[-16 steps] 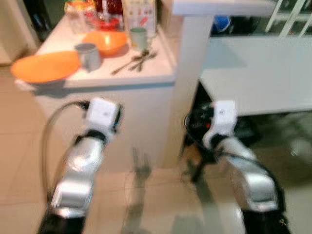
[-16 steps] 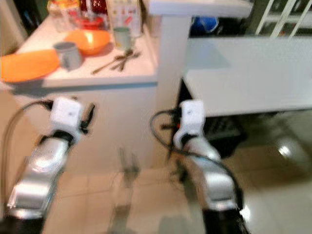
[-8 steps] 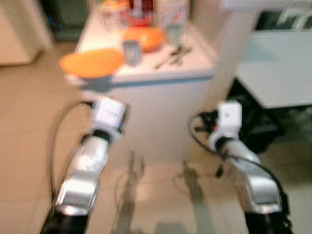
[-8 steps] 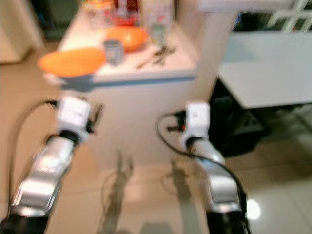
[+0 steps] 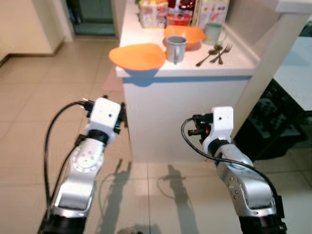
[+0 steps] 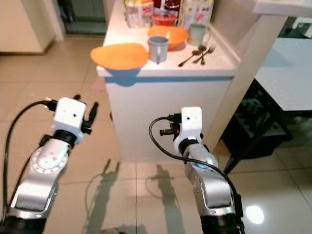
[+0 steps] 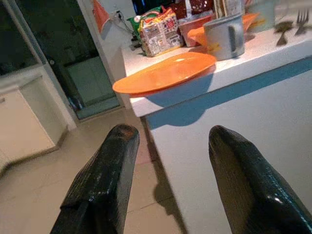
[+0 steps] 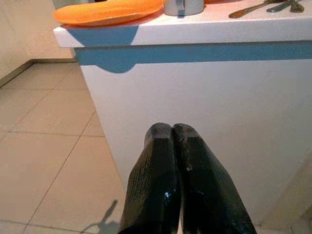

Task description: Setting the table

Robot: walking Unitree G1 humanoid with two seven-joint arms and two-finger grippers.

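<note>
A white counter (image 5: 195, 73) stands ahead of me. On it lie an orange plate (image 5: 138, 55) overhanging the near left corner, a grey mug (image 5: 175, 48), an orange bowl (image 5: 184, 34), a pale green mug (image 5: 213, 32), and two spoons and a fork. Both arms are raised in front of the counter's side, below its top. My left gripper (image 7: 173, 132) is open and empty, pointing towards the orange plate (image 7: 165, 73). My right gripper (image 8: 172, 129) is shut with nothing in it, facing the counter's white side panel (image 8: 219, 92).
Food packets and jars (image 5: 156, 9) crowd the back of the counter. A white table (image 5: 297, 73) stands to the right with a black crate (image 5: 273, 126) under it. Beige tiled floor (image 5: 39, 87) stretches to the left towards a doorway.
The camera has swung, so the counter now sits further right and the picture is sharp. Both arms hold the same pose in front of me.
</note>
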